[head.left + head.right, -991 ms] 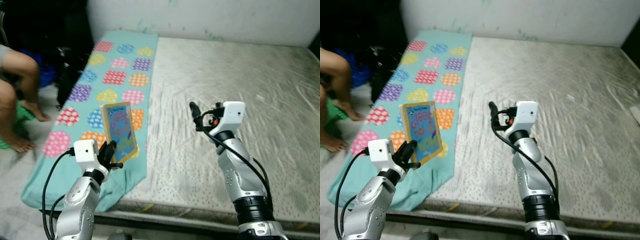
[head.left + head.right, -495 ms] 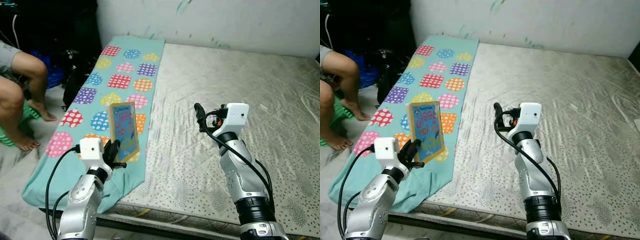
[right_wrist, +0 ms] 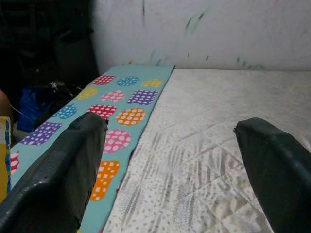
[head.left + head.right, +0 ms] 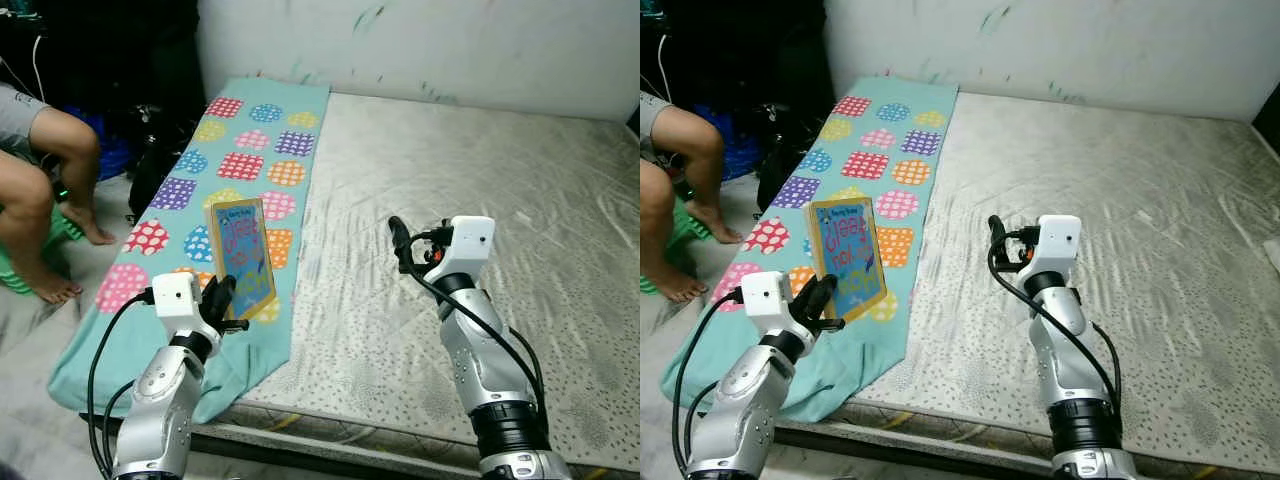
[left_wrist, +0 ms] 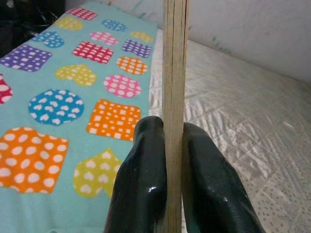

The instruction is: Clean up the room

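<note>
Picture book (image 4: 241, 259), seen from the head cameras, stands upright above the patterned teal blanket (image 4: 245, 160) on the mattress (image 4: 1120, 200), clamped by its lower edge in the left gripper (image 4: 222, 302); so shallow a hold could let it tip or slide out. The left wrist view adds the edge-on spine pinched between both fingers (image 5: 143, 184), while the right wrist view shows the right gripper (image 3: 175, 170) with fingers wide apart and empty.

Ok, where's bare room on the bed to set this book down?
The mattress is bare from the patterned blanket almost across to its far side, up to the wall. The blanket too carries nothing. The left gripper holds the book upright over the blanket's near end; the open right gripper hovers mid-mattress. A person's legs crowd the floor beside it.
</note>
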Controlling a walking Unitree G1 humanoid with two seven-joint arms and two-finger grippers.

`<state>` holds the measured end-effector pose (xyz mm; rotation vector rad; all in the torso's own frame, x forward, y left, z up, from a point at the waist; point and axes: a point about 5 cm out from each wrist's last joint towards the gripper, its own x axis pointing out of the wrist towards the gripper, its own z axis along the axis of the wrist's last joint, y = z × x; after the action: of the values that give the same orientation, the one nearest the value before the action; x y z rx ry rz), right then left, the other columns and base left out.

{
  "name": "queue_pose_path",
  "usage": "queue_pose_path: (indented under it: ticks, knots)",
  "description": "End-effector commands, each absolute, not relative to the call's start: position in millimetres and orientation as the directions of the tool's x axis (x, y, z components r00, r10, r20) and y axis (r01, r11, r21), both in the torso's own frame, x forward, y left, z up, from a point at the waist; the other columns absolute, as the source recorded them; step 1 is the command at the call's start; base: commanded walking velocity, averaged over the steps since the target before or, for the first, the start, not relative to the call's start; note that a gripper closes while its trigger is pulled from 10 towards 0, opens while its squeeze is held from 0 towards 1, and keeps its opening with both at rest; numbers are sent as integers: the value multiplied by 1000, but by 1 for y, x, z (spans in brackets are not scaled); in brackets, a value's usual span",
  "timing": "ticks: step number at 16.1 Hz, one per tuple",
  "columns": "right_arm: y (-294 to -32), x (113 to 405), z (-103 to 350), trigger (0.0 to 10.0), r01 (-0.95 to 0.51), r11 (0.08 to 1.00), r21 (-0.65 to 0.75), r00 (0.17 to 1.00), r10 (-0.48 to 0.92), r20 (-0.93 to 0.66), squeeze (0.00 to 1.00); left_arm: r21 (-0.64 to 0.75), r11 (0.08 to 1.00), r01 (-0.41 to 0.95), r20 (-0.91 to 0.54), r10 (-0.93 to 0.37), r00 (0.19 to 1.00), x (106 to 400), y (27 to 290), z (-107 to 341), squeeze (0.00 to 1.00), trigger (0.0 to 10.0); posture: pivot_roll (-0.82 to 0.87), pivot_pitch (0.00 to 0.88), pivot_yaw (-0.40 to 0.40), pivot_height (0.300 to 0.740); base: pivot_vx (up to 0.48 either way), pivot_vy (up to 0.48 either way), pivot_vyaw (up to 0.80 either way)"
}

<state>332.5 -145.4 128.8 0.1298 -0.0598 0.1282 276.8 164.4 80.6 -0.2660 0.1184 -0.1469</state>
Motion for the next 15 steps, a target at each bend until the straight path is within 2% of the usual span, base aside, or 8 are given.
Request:
queue_pose_path:
  ticks: [1, 6, 15]
  knots:
    - [-149, 332, 129, 10000, -109, 985, 130, 993, 101, 66, 0, -279, 948, 153, -42, -171, 984, 281, 162, 90, 0, 10000, -62, 14, -26, 740, 0, 0, -800]
    - [-150, 333, 131, 10000, -102, 988, 118, 993, 94, 74, 0, -262, 950, 169, -37, -185, 982, 283, 158, 92, 0, 10000, -61, 16, -27, 740, 0, 0, -780]
    - [-148, 332, 132, 10000, -118, 988, 97, 990, 111, 82, 0, -277, 943, 185, -41, -204, 978, 283, 155, 92, 0, 10000, -65, 18, -27, 740, 0, -251, 0]
